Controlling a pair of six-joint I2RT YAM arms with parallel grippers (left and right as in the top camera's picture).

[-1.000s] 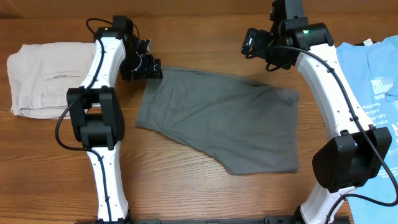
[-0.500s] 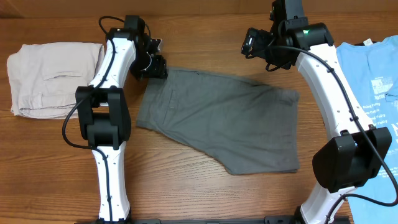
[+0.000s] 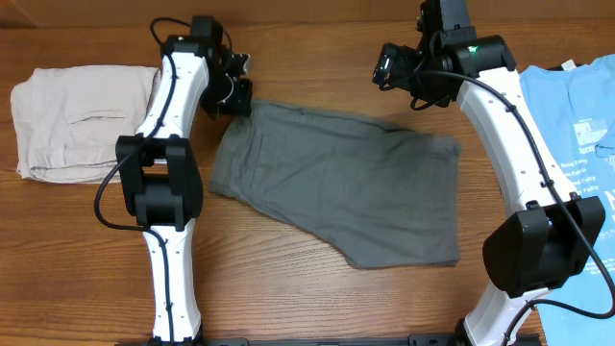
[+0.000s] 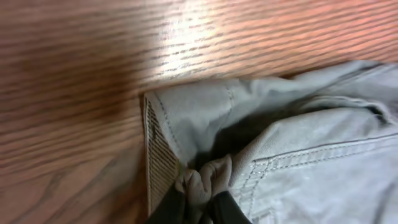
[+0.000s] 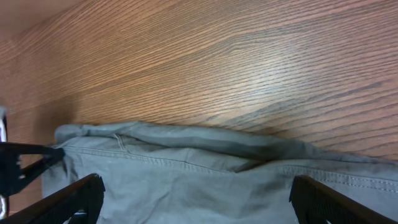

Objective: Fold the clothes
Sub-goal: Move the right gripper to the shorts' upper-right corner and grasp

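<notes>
Grey shorts (image 3: pixel 336 183) lie spread out in the middle of the wooden table (image 3: pixel 288 288), slanting from upper left down to lower right. From overhead, the left gripper (image 3: pixel 235 94) sits right at the shorts' upper-left corner, but the view from above can't show what its fingers are doing there. The left wrist camera settles it: the left gripper (image 4: pixel 198 206) is clenched on a little bunched knot of the grey cloth (image 4: pixel 298 155) beside the waistband corner, with the ribbed inner band and stitching in plain sight (details lost from above).

Over on the other side, the right gripper (image 3: pixel 386 67) hovers off the upper-right edge of the shorts. Its own camera shows the right gripper (image 5: pixel 196 185) with fingers spread wide, one at each lower corner of the frame, nothing between them but the rumpled hem (image 5: pixel 205 168) below.

Only the overhead view takes in the neighbours: a folded beige garment (image 3: pixel 77 120) at far left and a blue T-shirt (image 3: pixel 577 115) at far right.
</notes>
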